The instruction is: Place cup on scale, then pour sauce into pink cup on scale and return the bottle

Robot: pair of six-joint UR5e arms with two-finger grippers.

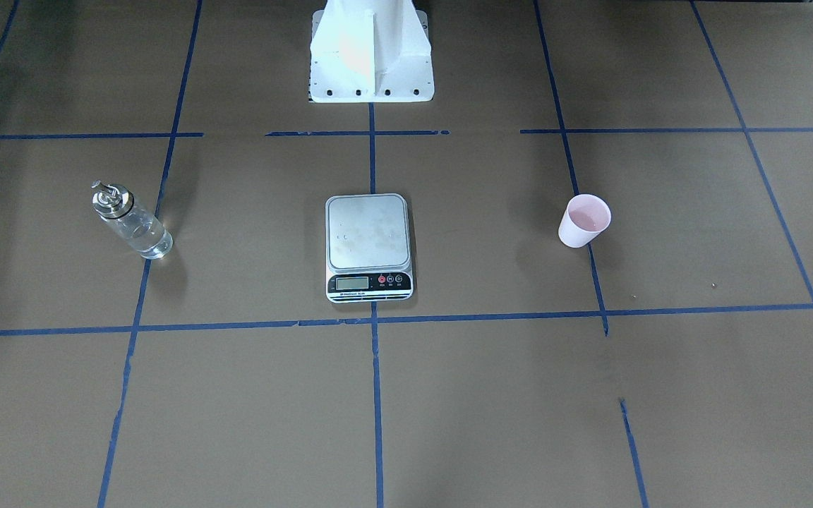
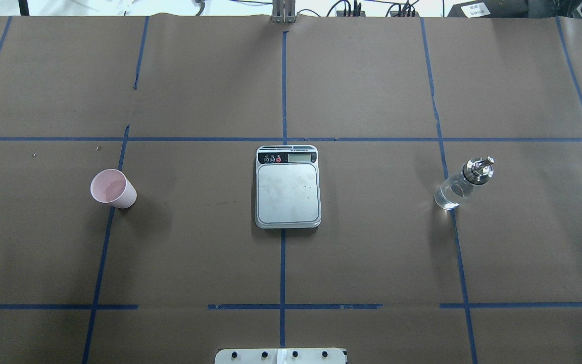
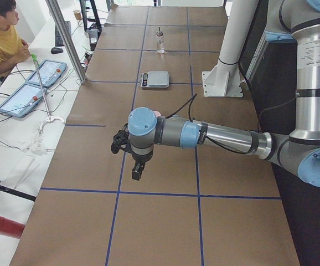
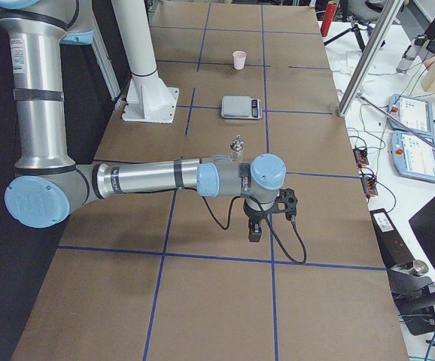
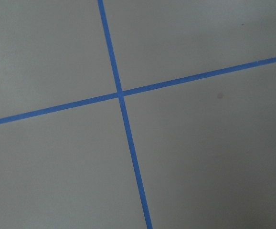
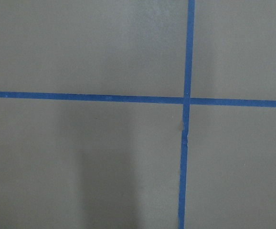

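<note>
Scale (image 2: 288, 189) mid-table, cup (image 2: 113, 188) standing left, bottle (image 2: 460, 187) standing right

Brown-paper table (image 2: 372, 76) gridded with blue tape (image 5: 120, 93), left gripper (image 3: 136, 173) and right gripper (image 4: 254, 235) hanging over opposite ends, scale (image 2: 288, 189) midway between them, cup (image 2: 113, 188) upright nearer the left gripper, bottle (image 2: 463, 184) upright nearer the right gripper, white robot base (image 1: 371, 63) beside the scale.

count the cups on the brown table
1. The pink cup stands on the robot's left side, apart from the scale at the centre; none appears hidden.
</note>
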